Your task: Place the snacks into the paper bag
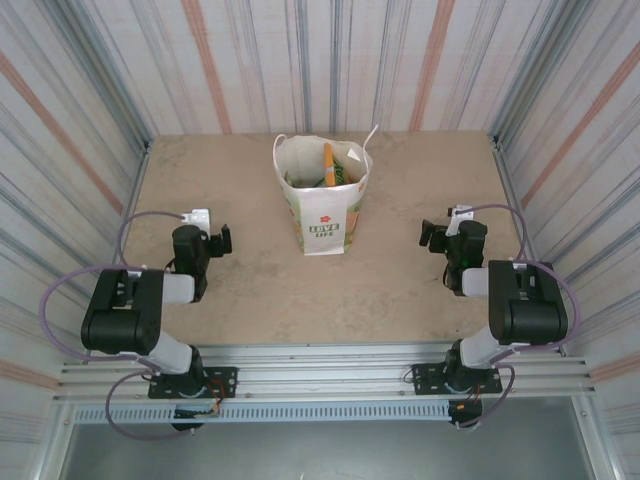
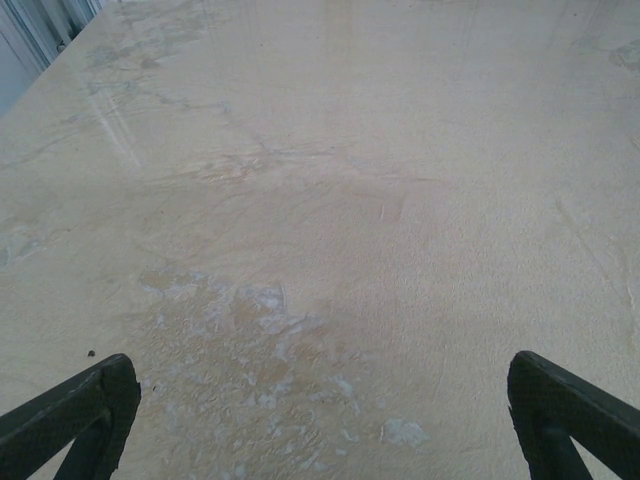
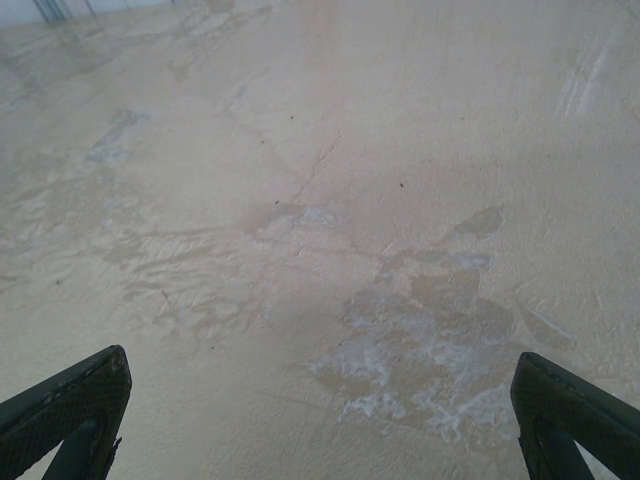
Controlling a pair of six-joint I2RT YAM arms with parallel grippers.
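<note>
On the table [image 1: 250, 290] one paper bag [image 1: 325, 225] stands with two snacks [image 1: 328, 165] showing inside, left fingers [image 2: 70, 415] and right fingers [image 3: 70, 410] spread

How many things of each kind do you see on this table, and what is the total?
Paper bag: 1
Orange snack, inside the bag: 1
Green snack, inside the bag: 1 (others may be hidden)
Open hands: 2, left hand and right hand
Total: 5

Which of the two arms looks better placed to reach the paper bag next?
Neither clearly. The left gripper and right gripper both sit open, about equally far from the paper bag standing midway between them, snacks already inside.
</note>
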